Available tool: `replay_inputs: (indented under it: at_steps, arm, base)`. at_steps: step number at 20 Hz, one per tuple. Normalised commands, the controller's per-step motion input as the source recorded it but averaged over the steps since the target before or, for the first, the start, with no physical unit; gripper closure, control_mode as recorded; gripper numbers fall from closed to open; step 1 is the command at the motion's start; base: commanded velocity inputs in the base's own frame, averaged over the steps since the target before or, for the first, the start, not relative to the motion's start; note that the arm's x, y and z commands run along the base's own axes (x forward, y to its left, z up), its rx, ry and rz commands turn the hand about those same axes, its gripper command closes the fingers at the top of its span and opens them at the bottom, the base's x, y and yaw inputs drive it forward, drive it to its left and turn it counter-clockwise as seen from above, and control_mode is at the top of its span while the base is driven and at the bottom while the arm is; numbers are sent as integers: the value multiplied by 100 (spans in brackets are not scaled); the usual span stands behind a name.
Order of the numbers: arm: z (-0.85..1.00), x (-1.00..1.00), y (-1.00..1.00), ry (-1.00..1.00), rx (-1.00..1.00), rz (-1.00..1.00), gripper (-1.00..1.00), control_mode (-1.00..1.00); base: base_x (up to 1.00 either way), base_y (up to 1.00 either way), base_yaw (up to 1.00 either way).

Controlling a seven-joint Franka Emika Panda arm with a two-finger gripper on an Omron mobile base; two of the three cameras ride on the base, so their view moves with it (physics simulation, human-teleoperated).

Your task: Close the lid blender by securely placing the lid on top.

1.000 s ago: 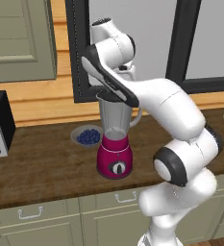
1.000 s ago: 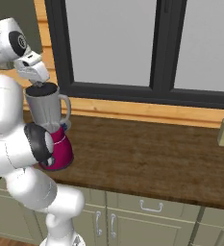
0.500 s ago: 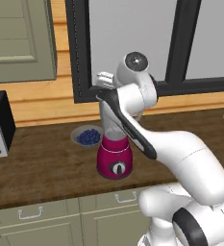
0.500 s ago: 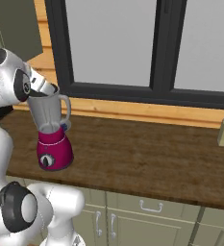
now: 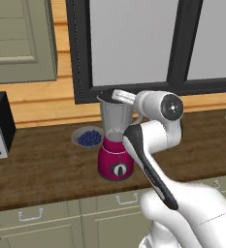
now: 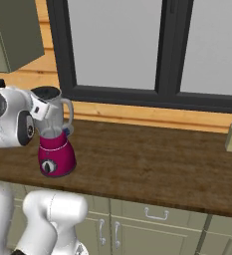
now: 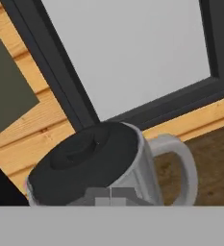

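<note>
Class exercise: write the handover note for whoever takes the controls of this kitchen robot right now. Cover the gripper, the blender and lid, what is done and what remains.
Gripper: shut, holding nothing, tips at the near rim of the lid.
Blender: upright on the wooden counter, beside a bowl of blueberries.
Done: lid lies on the jar mouth and looks level.
Left: whether it is fully seated cannot be told; press or check it, then lift the gripper clear.

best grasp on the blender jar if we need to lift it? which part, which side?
Probably the side handle of the blender: a closed loop standing off the jar wall, with a gap for one finger. Come in level from the handle's side, jaws across the grip. The jar looks too wide to pinch, and the lid covers the mouth, so the rim is out.
</note>
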Motion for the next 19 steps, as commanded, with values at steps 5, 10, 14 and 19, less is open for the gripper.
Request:
replay_inputs:
  at_steps: [5, 10, 14, 19]
  arm:
    - [38, -100, -38, 1, 1, 1, 100, -100]
    - [35, -100, -45, 11, 0, 0, 100, -100]
    - [34, -87, -67, 10, 1, -1, 100, -100]
    - [26, -45, -84, -1, 9, -5, 100, -100]
  base:
    - [0, 0, 0]
    - [0, 0, 0]
    - [0, 0, 0]
    - [0, 0, 0]
